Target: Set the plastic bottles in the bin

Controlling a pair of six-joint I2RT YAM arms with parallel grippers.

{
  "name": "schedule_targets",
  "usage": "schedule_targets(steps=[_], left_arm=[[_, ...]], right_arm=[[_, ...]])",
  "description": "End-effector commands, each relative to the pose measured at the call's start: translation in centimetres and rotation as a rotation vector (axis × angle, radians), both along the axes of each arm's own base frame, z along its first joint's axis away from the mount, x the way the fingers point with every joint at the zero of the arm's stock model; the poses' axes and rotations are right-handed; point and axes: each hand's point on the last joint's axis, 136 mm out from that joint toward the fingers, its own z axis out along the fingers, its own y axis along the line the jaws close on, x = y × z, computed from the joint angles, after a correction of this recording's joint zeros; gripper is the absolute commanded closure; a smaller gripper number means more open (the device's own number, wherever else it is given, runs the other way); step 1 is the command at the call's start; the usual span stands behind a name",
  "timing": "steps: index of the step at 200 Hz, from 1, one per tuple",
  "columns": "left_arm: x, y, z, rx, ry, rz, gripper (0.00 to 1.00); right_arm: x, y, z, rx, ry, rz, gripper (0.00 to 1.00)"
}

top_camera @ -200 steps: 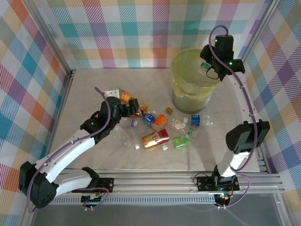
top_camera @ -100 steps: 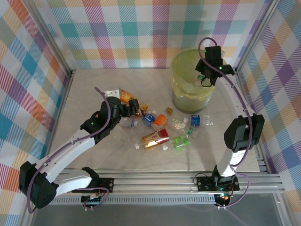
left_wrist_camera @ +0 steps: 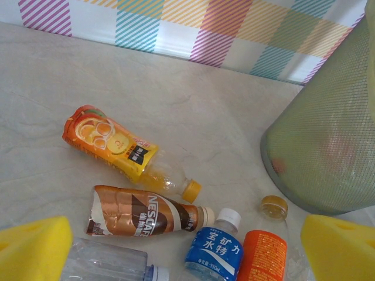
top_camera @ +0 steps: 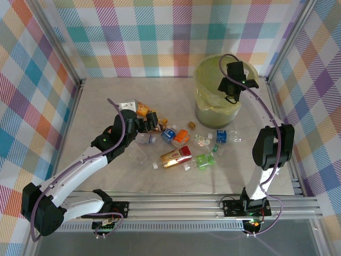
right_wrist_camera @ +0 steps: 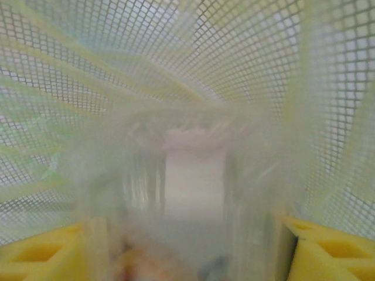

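The table (top_camera: 101,112) is pale and marble-veined, set inside checked walls (top_camera: 160,32). The bin (top_camera: 212,114) is a round mesh basket lined with a thin yellow-green bag. From above, the right gripper (top_camera: 230,92) hangs in the bin's mouth. Its wrist view adds what the top view cannot show. The mesh and the bag's folds surround the fingers on every side. The yellow foam pads (right_wrist_camera: 328,249) are letting go of a clear bottle (right_wrist_camera: 187,187), which is ribbed and blurred and sits just ahead of them, inside the bin.

The left gripper (top_camera: 154,121) sits well above the scattered bottles, with the bin well off to its right. Only its wrist view makes the labels legible. That view also shows its pads (left_wrist_camera: 35,249) spread wide at the lower corners, pinching nothing. Ahead of them lies a crumpled juice bottle (left_wrist_camera: 108,143), orange with fruit pictures and a yellow cap. Nearer lies a brown bottle (left_wrist_camera: 140,215) reading NESCAFE. Between the pads are a blue bottle (left_wrist_camera: 212,249) with white Chinese characters and a white cap, and beside it an orange bottle (left_wrist_camera: 265,249) whose print is too small to read.
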Motion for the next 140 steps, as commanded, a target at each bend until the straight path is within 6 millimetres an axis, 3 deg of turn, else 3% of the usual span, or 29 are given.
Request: schedule_targets(steps=[1, 58, 123, 140], left_arm=[[0.1, -0.4, 1.4, -0.034, -0.03, -0.01, 0.0], [0.0, -0.3, 1.4, -0.032, -0.03, -0.007, 0.0], [-0.2, 0.0, 1.5, -0.033, -0.032, -0.001, 0.0], [-0.2, 0.0, 1.4, -0.031, -0.032, 0.001, 0.0]], right_arm=[[0.3, 0.1, -0.9, -0.008, 0.006, -0.01, 0.22], [0.7, 0.5, 1.3, -0.008, -0.03, 0.02, 0.15], [0.1, 1.6, 6.8, -0.041, -0.1, 0.122, 0.13], [-0.7, 2.1, 8.2, -0.043, -0.105, 0.159, 0.08]])
